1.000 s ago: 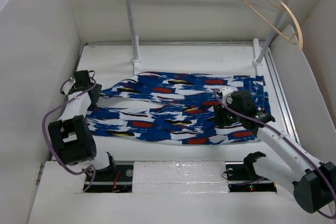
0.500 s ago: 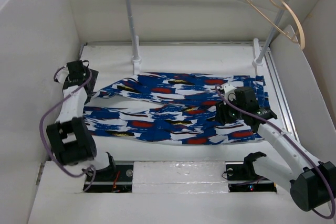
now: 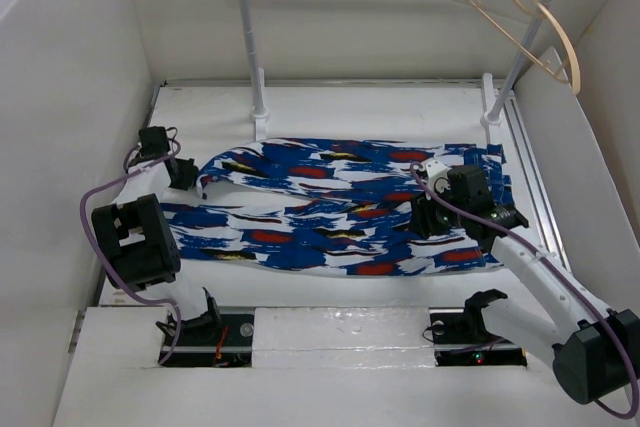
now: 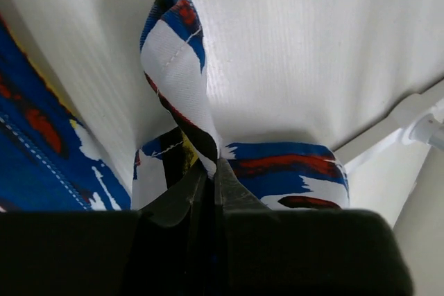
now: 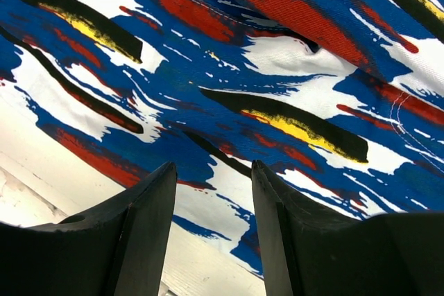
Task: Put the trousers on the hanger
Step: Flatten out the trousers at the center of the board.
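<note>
Can make out no text, label, brand or number in any view. Found only painted streaks on the trousers (image 5: 277, 102), spread ahead of the jaws of the right gripper (image 5: 213, 168) and pinched between the jaws of the left gripper (image 4: 211, 166)

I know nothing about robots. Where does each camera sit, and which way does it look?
Top external: above and behind the arms, looking down at the table, trousers and hanger; both arms show.
Left wrist: on the left arm, facing its left gripper, shut on a trouser edge.
Right wrist: on the right arm, looking down past the open right gripper.
Shared: all see the trousers.
</note>
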Controlling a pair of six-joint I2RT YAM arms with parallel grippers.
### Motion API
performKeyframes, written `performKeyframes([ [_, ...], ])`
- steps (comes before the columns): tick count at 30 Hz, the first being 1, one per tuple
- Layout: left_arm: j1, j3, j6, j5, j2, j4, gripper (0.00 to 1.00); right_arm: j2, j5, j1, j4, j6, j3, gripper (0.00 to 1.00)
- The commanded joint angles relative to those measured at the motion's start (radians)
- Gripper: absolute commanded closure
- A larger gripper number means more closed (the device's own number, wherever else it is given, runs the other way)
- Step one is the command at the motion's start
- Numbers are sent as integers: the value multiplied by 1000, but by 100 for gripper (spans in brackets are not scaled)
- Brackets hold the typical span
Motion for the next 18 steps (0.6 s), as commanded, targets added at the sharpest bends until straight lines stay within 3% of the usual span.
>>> performKeyframes([
  [1, 5, 66, 16, 26, -35, 40, 100, -10, -19, -5, 30, -5, 13, 47],
  [7, 16, 77, 151, -172, -45, -46, 98, -3, -23, -5, 34, -8, 21, 47],
  [8, 16, 79, 172, -193, -16, -66, 79, -1, -25, -5, 40, -7, 21, 47],
  [9, 16, 109, 188, -211, 6, -91, 73, 6, -26, -5, 41, -7, 23, 47],
  [12, 16, 165, 231, -270, 57, -144, 68, 22, -31, -5, 34, -14, 35, 47],
  [14, 16, 166, 261, -256, 76, -114, 58, 28, -34, -5, 42, -14, 36, 47],
  [16, 16, 201, 290, -210, 106, -100, 68, 28, -35, -5, 45, -14, 35, 47],
  [18, 16, 258, 295, -196, 156, -141, 60, 33, -26, -5, 44, -14, 33, 46],
])
